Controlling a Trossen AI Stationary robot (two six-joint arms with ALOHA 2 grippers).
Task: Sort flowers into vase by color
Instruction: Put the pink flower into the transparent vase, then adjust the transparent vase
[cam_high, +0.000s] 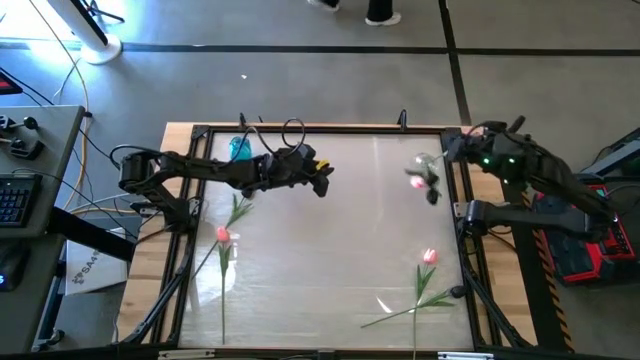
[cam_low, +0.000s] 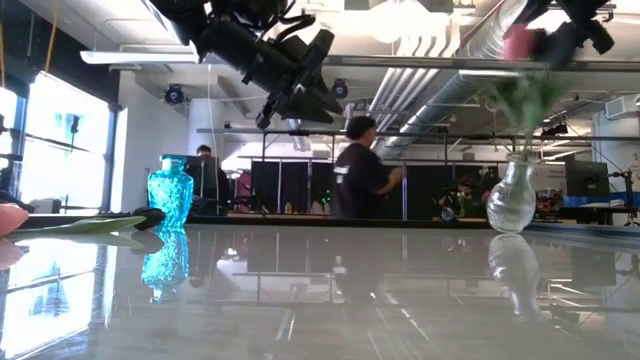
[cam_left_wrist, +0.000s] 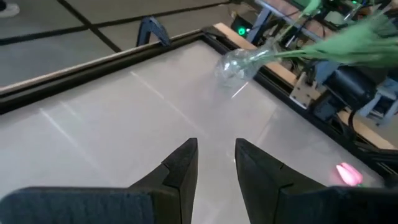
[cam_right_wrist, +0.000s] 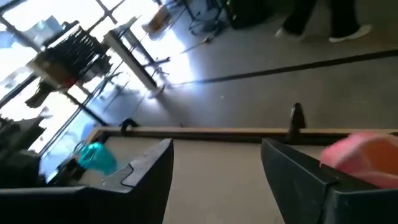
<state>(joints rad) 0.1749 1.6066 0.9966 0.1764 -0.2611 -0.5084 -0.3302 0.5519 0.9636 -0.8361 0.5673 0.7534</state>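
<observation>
While both tools hang open and empty, light limp pink artificial tulips are best pinched mid-stem.

A glossy white tabletop in a black frame on a wooden bench carries a clear round glass vase at its right edge. Far across from that vase stands a blue textured glass vase. Two pink tulips on long green stems lie flat: one well left of it, another nearer, toward the front.
</observation>
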